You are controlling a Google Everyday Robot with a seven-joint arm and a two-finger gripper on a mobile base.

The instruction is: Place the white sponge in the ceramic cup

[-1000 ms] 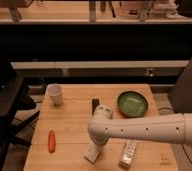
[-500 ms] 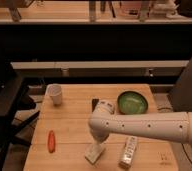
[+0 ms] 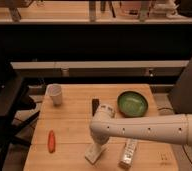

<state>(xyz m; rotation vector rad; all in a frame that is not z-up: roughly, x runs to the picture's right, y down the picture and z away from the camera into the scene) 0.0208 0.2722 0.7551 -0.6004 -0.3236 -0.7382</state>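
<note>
One white robot arm (image 3: 149, 131) reaches across a wooden table (image 3: 74, 125), its gripper (image 3: 99, 145) lowered onto the white sponge (image 3: 91, 156). The sponge lies at the table's near edge, left of the green bowl (image 3: 133, 103) and closer to the camera. Whether the gripper is spread or clamped on the pad cannot be told, because the wrist covers it. The downward, slightly slanted reach suggests a pick from above, which suits a flat, soft pad lying on wood. The ceramic cup (image 3: 54, 94) stands upright, mouth up, far left of the bowl near the table's back corner and well apart from the sponge. A lift and a carry across the table therefore appear to lie ahead. A white tube (image 3: 128, 152) lies in front of the bowl, just right of the sponge. A small dark block (image 3: 95, 106) sits just left of the bowl, and an orange-red carrot-like piece (image 3: 51, 141) lies far to its left. No brand, label or writing can be read on any item.
</note>
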